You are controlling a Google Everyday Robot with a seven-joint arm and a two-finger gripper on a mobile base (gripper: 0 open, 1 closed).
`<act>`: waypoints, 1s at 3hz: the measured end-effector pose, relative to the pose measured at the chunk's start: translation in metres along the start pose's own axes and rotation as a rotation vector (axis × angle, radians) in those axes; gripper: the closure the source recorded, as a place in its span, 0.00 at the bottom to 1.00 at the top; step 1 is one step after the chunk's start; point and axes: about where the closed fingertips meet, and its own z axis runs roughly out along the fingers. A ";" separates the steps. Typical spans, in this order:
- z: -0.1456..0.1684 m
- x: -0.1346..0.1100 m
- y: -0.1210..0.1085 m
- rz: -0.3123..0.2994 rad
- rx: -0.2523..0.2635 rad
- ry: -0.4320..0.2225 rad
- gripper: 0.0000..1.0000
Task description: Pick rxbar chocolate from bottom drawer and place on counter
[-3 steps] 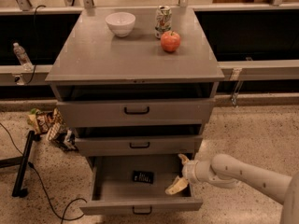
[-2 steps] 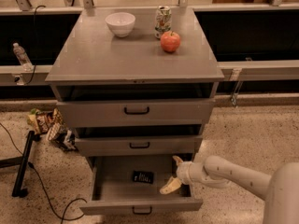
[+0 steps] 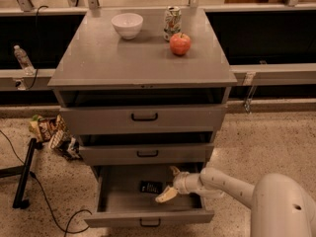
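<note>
The bottom drawer (image 3: 118, 204) stands pulled out, with its black handle at the front. The rxbar chocolate (image 3: 150, 186) lies flat on the drawer floor near the back middle. My gripper (image 3: 170, 183) reaches into the drawer from the right, open, with its fingers spread just right of the bar and holding nothing. One fingertip (image 3: 163, 196) sits low by the bar's front right corner. The counter (image 3: 108, 58) is the grey top of the cabinet above.
On the counter stand a white bowl (image 3: 127, 24), a can (image 3: 172, 19) and a red apple (image 3: 180, 43). The two upper drawers are slightly open. Snack bags (image 3: 52, 132) and a black stand with cable lie on the floor at left.
My gripper has moved left inside the bottom drawer, from the drawer's right side to just beside the bar. The bar has not moved.
</note>
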 end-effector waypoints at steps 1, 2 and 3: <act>0.032 0.008 -0.005 0.001 0.010 -0.027 0.00; 0.062 0.013 -0.011 -0.013 0.003 -0.044 0.00; 0.087 0.015 -0.020 -0.028 -0.006 -0.052 0.00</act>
